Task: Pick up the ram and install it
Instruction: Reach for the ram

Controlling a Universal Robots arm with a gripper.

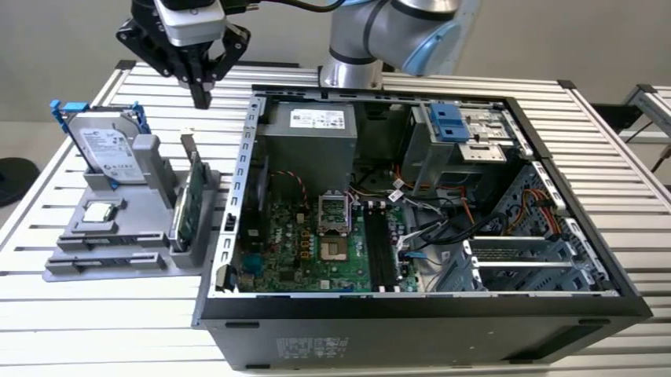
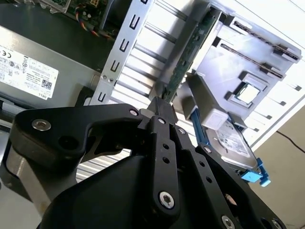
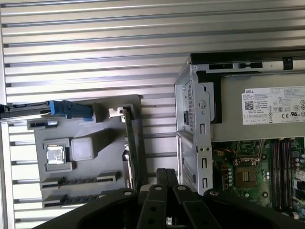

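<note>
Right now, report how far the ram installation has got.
Nothing is done yet: the ram sticks sit in the narrow front slots of the grey plastic holder, outside the open black computer case. In hand: nothing; the black gripper hangs shut above the green expansion card's end, not touching it. Left: pickup and install.

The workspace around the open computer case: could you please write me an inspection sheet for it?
Surface: slatted metal table.
Job's things: ram sticks sit in the narrow front slots of the grey holder, beside the open computer case; black motherboard slots look vacant.
Clutter: hard drive in blue frame and processor chip, both in the holder.
Grippers: end effector shut, holding nothing, hovering above one end of the green expansion card.
Cables: loose bundles inside the case.
Surroundings: another slatted table at the exterior view's right.
</note>
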